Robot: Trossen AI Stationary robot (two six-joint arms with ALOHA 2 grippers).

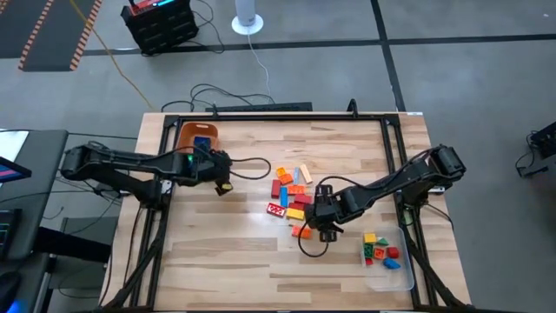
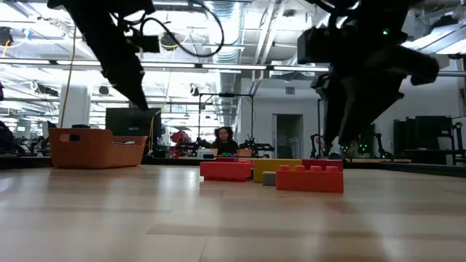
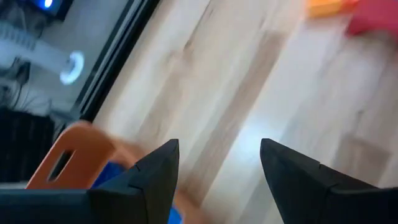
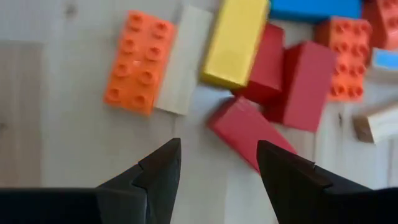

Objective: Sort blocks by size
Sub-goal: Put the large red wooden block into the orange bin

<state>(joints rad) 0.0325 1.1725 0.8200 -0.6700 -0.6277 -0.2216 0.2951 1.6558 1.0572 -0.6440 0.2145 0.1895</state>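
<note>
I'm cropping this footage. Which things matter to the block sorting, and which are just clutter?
Job: blocks piled mid-table; orange bin; clear tray with small blocks; left gripper, open; right gripper, open.
Clutter: cables; black crate; white stand.

Glossy studded plastic blocks (image 4: 138, 61), smooth pale wood-grain table (image 1: 226, 252) with soft sheen, orange plastic bin (image 2: 91, 148), matt dark pincer fingers (image 4: 155, 171)

Grey floor (image 1: 347, 78) w/ cables, ceiling strip lights (image 2: 218, 67), lab bg.
</note>
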